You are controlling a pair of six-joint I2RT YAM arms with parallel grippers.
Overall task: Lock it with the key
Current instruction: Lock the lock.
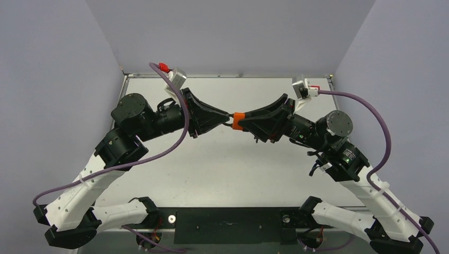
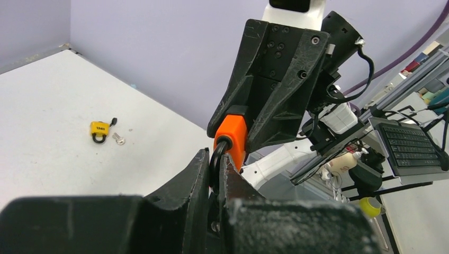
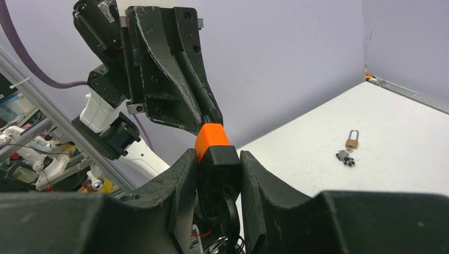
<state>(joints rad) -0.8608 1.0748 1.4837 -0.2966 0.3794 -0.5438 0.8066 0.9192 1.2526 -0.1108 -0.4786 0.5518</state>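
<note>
Two end effectors meet in the air over the middle of the worktop (image 1: 222,174), and the orange padlock (image 1: 238,120) sits between them, touching both. The left end effector (image 2: 216,166) is pinched tight on the black shackle (image 2: 217,152), the loop at one end of the lock. The right end effector (image 3: 218,161) is loosening on the lock's body, which is orange at the loop end and black where it was held. Under the body hangs a dark bunch that looks like keys (image 3: 225,225) on a ring. I cannot tell if a key is in the keyhole. I think the job now is to let go of the body with the right end effector and then take hold of the key. To do it well, the left grip should be tight so the lock does not slip. The move off the body should go straight back, not sideways, or the lock may turn. It should be slow and small. A yellow padlock (image 2: 99,129) and a brass padlock (image 3: 351,139) lie on the worktop, well apart from this one, and should be left alone.
</note>
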